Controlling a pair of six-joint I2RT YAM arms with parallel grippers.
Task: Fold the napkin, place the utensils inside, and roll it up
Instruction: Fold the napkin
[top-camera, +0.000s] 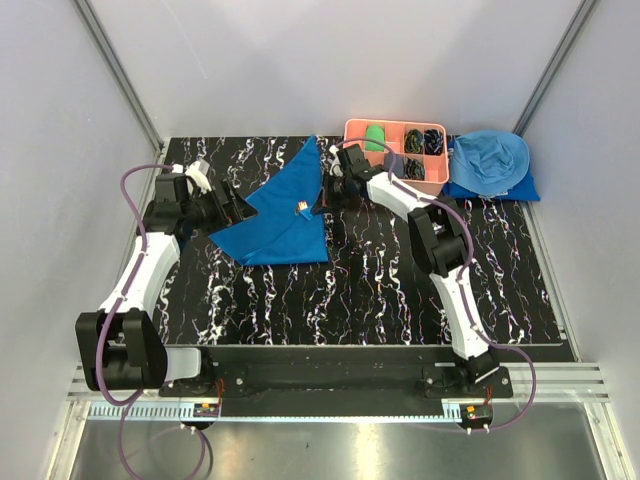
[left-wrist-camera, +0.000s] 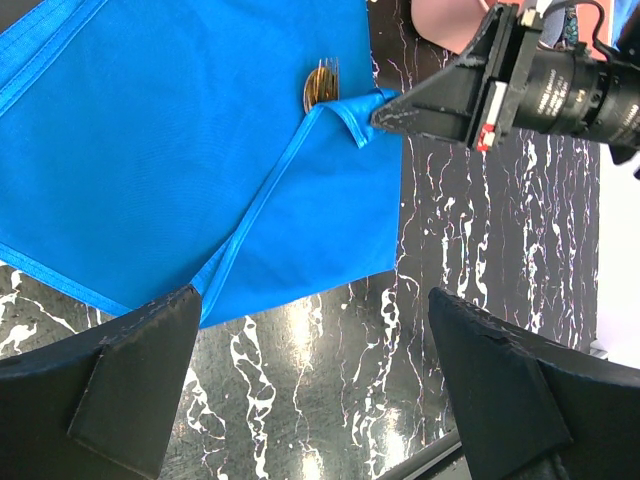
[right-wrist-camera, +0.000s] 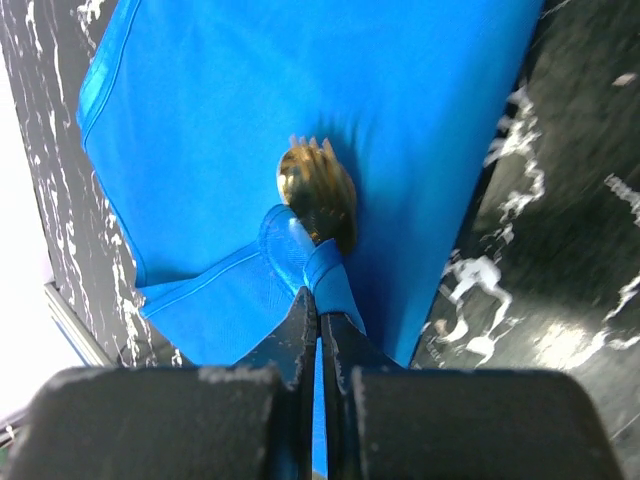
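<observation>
The royal-blue napkin (top-camera: 283, 218) lies folded on the black marbled table, left of centre. Gold utensil heads (top-camera: 301, 209) poke out from under a folded flap; their handles are hidden beneath the cloth. My right gripper (top-camera: 320, 205) is shut on the flap's corner, right beside the heads. In the right wrist view the gripper (right-wrist-camera: 320, 308) pinches that blue hem just below the gold head (right-wrist-camera: 318, 190). My left gripper (top-camera: 232, 208) hovers open at the napkin's left edge. Its dark fingers (left-wrist-camera: 135, 375) frame bare table, with the napkin (left-wrist-camera: 180, 150) beyond them.
A salmon compartment tray (top-camera: 395, 123) with small items stands at the back right of the napkin. A sky-blue heap of cloth (top-camera: 490, 160) lies to the tray's right. White walls enclose the table on three sides.
</observation>
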